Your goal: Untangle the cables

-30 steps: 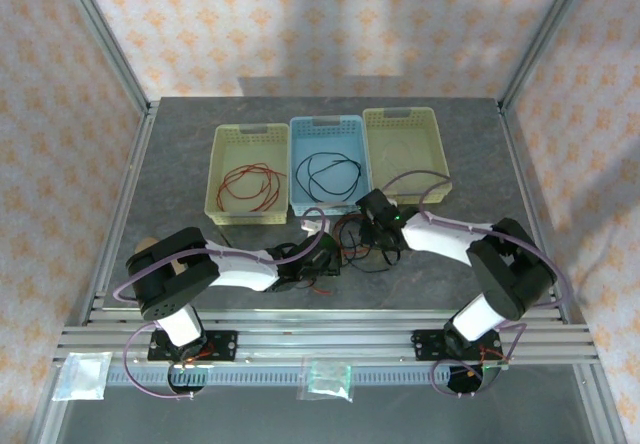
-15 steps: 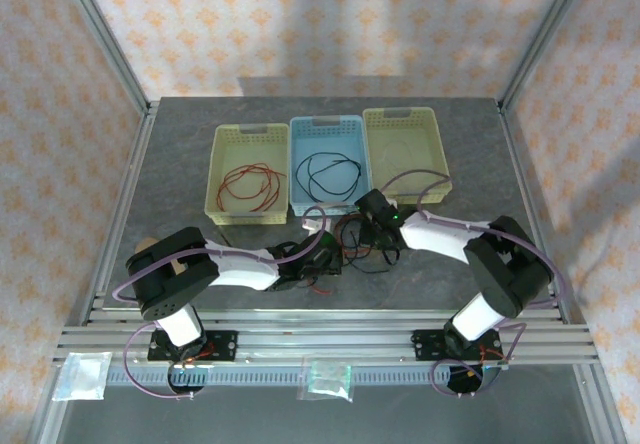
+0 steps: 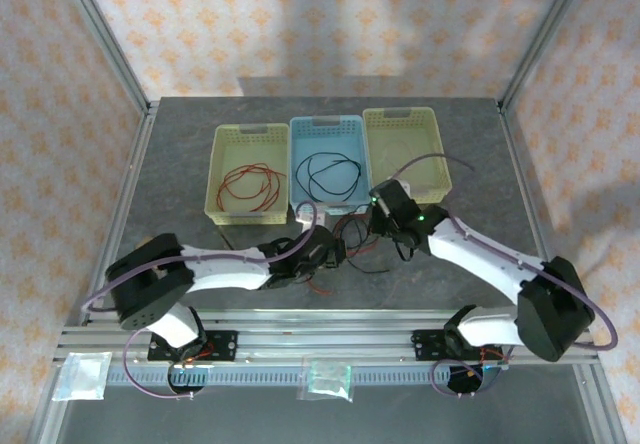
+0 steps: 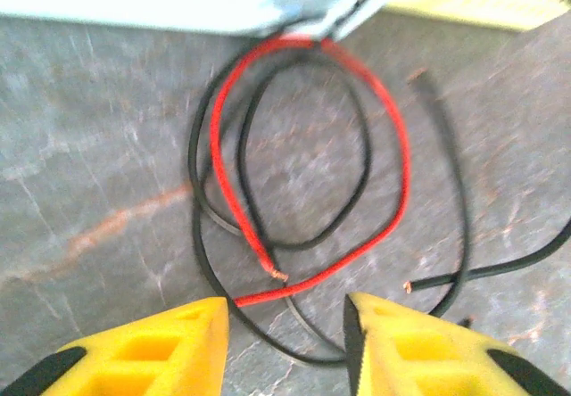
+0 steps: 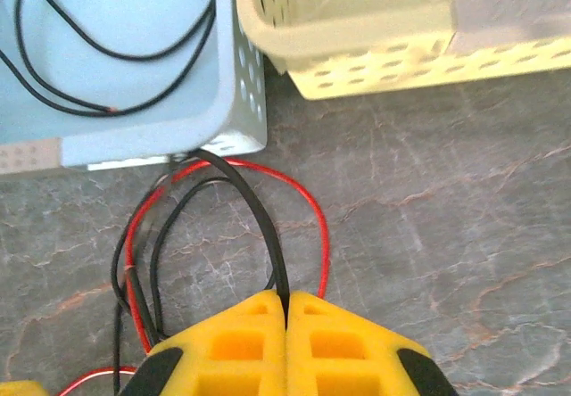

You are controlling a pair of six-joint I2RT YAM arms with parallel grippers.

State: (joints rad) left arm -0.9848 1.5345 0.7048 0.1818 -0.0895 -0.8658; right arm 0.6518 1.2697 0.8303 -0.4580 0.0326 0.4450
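The table [image 3: 180,164] is offering bare room toward its near edge; the blue basket [image 5: 241,102] wall is crowding the far side, so pulling away from it is prob best; right gripper [image 5: 286,302] is clenching the black cable [image 5: 254,204]; left gripper [image 4: 285,320] is hanging released over the cables [image 3: 352,236], which are lying just before the basket; it's prob needing to pin the red cable [image 4: 397,146] while rt is lifting slow.

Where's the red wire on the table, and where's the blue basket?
Thin red wire loop [image 4: 403,169], left wrist view, right side of the loop.
Pale blue plastic basket [image 3: 326,122], top external view, far rim.
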